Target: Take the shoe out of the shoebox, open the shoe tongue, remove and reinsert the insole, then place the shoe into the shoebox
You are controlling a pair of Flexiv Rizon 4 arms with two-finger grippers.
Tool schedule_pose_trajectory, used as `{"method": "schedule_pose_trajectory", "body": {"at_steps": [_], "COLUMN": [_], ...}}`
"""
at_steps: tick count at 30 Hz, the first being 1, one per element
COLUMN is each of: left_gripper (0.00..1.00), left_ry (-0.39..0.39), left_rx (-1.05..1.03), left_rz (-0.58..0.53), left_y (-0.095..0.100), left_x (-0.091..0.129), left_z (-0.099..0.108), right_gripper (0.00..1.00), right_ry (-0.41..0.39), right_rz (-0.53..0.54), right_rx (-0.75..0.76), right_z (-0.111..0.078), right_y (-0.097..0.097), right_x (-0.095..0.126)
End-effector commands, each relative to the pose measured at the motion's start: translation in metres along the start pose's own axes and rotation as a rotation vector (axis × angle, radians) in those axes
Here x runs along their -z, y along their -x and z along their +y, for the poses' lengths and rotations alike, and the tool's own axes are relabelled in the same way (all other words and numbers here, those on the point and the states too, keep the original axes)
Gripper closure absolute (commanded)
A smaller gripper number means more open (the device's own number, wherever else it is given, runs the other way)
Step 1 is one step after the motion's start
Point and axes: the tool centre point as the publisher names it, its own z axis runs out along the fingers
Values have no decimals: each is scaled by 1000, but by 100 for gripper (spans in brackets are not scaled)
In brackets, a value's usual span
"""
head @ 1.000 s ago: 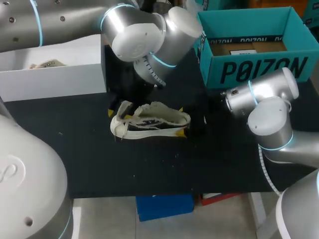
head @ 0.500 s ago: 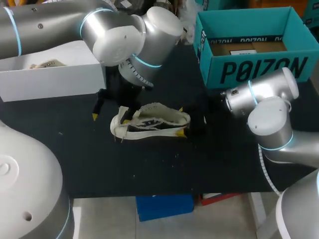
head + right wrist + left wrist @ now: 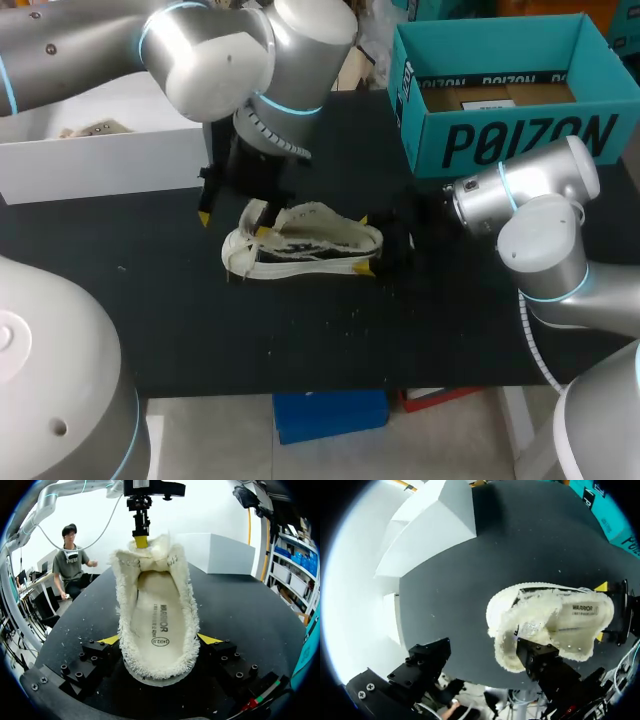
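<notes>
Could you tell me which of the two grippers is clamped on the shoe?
The right gripper: its yellow tips press the shoe at its heel from both sides. The left gripper is open, one finger clear of it.

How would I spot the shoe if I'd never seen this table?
Find the black table. Near its middle, in front of the teal shoebox and the white box, lies the shoe. Unlike the hard, square boxes, it is fluffy and cream.

The shoe [image 3: 310, 238] lies in the middle of the tabletop [image 3: 200, 330], its heel gripped from both sides by the right tool [image 3: 364, 245]. The left tool [image 3: 233, 224] stands at its toe end, one finger at the tongue and the other out beside the shoe. Behind, the shoebox [image 3: 500, 140] stands at right, a second box [image 3: 110, 160] at left.
</notes>
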Motion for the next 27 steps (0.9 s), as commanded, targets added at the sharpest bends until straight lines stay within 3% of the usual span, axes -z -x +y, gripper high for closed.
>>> {"method": "schedule_pose_trajectory", "body": {"at_steps": [1,3,6,9,11,21,27], "left_gripper": [100,100,100,100,100,100,100], "left_ry": [-97,-20,11,-3,-4,17,17], "left_rx": [-658,-969,-1174,-1233,-1300,-1595,-1595], "left_rz": [349,462,427,555,552,663,663], "left_y": [2,-9,-27,-36,-43,-43,-43], "left_x": [30,37,46,63,69,69,69], "left_z": [11,14,23,8,1,1,1], "right_gripper": [100,100,100,100,100,100,100], "right_ry": [-1,-1,-1,-1,-1,-1,-1], "right_rz": [-1,-1,-1,-1,-1,-1,-1], "right_rx": [-1,-1,-1,-1,-1,-1,-1], "right_z": [-2,-2,-2,-2,-2,-2,-2], "right_y": [1,1,1,1,1,1,1], "right_x": [-2,-2,-2,-2,-2,-2,-2]}}
